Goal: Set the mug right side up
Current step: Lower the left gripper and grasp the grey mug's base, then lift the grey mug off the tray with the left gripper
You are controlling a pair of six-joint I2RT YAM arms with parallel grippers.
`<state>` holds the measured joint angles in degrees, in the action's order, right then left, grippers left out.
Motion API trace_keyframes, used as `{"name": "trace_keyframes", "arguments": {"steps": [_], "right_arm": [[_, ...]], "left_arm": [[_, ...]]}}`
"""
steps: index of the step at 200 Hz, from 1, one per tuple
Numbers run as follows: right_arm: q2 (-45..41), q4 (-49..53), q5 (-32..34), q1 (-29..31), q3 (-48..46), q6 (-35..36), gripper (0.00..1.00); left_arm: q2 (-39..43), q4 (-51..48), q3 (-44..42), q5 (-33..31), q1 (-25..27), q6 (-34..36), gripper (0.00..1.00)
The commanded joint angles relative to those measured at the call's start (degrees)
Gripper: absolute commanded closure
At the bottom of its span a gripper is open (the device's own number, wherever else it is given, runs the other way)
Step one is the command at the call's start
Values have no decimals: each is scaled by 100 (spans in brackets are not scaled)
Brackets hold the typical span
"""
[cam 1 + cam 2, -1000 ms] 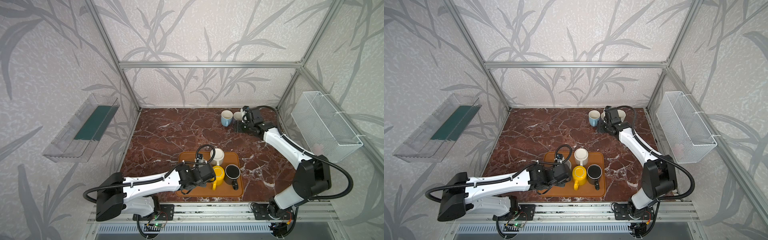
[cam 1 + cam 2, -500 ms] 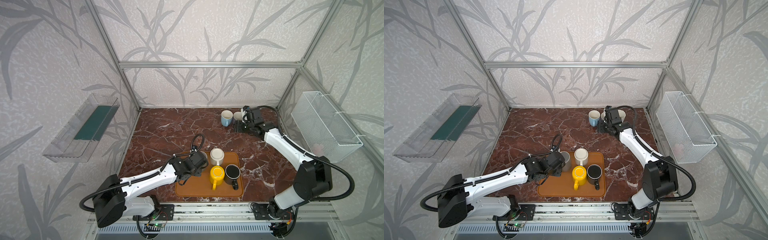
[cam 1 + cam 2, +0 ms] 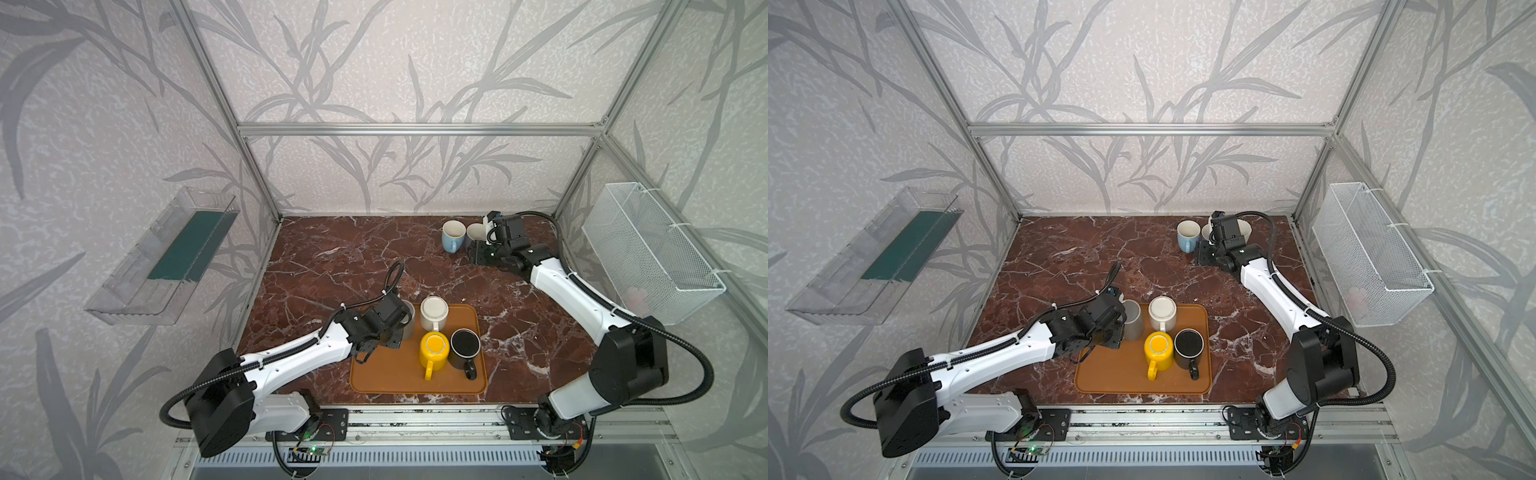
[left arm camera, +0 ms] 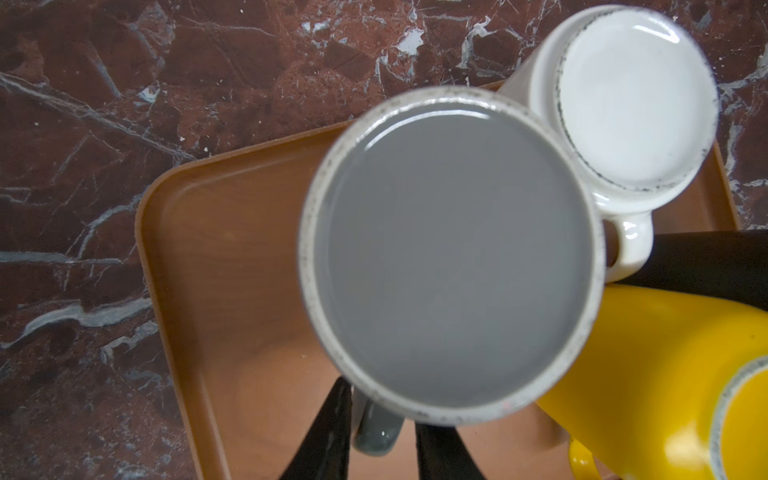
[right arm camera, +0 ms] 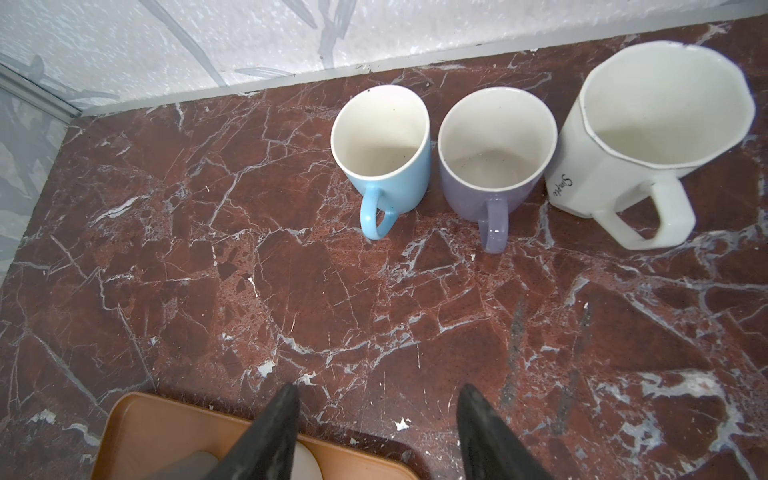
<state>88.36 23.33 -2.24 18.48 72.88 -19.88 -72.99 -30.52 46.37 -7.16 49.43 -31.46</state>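
Left gripper (image 4: 380, 409) closes around blurred grey mug's handle (image 4: 376, 432), not yet gripping it; right gripper (image 5: 378, 388) gapes empty.

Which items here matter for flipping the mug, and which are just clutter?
In play: grey mug, base up, handle between left gripper's open fingers; tray.
Clutter: white mug, yellow mug, black mug, blue mug, purple mug, faceted white mug, wire basket.

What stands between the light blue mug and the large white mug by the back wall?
A lilac mug, upright, stands between the light blue mug and the large white mug; the right wrist view shows this best.
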Motion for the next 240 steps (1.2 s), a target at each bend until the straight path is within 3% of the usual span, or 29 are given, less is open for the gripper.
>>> {"name": "trace_keyframes", "arguments": {"steps": [1, 240], "right_arm": [[-148, -44, -4, -20, -27, 0, 39], [-144, -22, 13, -20, -37, 28, 39]], "left_arm": [[-77, 29, 166, 61, -33, 185, 72], [-544, 87, 306, 206, -186, 494, 78]]}}
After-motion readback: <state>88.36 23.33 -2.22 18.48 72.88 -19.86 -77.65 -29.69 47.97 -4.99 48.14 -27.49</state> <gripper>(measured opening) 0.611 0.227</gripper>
